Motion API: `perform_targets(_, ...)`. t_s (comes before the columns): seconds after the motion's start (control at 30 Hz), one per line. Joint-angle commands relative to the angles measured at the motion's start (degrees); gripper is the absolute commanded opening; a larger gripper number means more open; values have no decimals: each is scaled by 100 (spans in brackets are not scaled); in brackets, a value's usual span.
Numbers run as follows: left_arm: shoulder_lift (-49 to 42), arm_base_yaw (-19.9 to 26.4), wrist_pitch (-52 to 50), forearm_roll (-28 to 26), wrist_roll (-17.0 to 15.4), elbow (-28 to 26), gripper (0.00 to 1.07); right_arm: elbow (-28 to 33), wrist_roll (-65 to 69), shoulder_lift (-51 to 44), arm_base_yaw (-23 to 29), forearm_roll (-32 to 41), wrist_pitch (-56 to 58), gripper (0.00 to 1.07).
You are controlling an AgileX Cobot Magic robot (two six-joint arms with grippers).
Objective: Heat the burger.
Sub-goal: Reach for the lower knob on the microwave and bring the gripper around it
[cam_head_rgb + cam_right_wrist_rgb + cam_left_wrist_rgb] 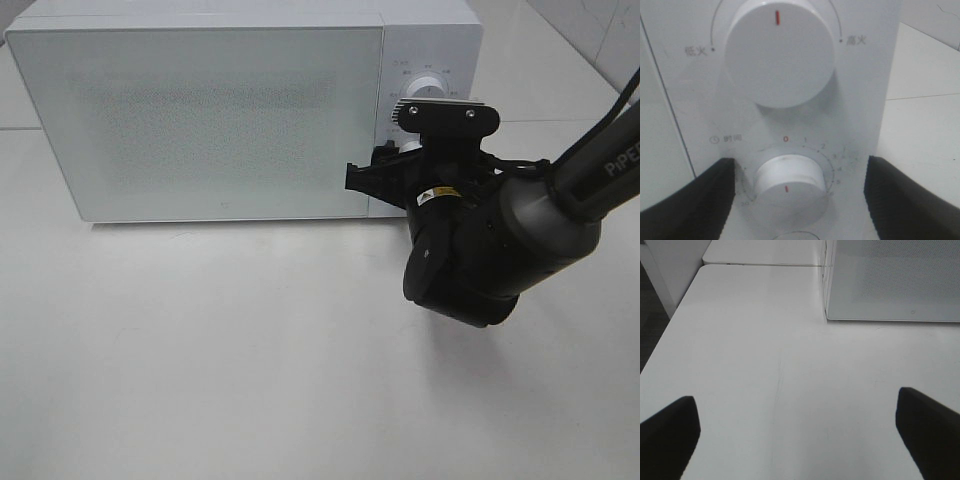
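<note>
Overhead: we see a white microwave (430, 40) by the far edge of the worktop (250, 380), its frosted door (200, 120) shut.
Right arm: from above, its dark bulk (500, 240) reaches in from the worktop's right edge to the control panel at the microwave's right end, and it covers most of that panel.
Right gripper: only the right wrist view shows it clearly. The right gripper (800, 167) is open, one finger (700, 200) on each side of the timer knob (787, 185), with a gap to the knob on both sides, so we see no touch.
Knobs: the right wrist view also shows the power knob (779, 55), its red mark midway between the two printed heat labels. The overhead view shows only part of each knob.
Left gripper: only the left wrist view shows it. The left gripper (796, 397) is wide open over bare worktop, with nothing between its fingers, and the microwave's near left corner lies ahead of it.
Burger: no view shows it, and the frosted door lets nothing through, so we cannot tell where it is.
</note>
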Motion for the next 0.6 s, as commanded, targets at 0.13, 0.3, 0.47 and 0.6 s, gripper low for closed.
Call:
perform_targets(0.13, -138, 23, -46, -11, -6, 23, 100, -74, 40, 0, -52, 34, -819, 73)
perform_targets(0.3, -138, 23, -46, -11, -6, 23, 100, -74, 80, 52, -52, 11, -837, 73)
perform_targets(0.47, -138, 23, -46, -11, -6, 23, 100, -74, 80, 52, -52, -6, -865, 73)
perform_targets(0.6, -138, 23, -46, -11, -6, 23, 100, -74, 80, 52, -52, -6, -865, 72)
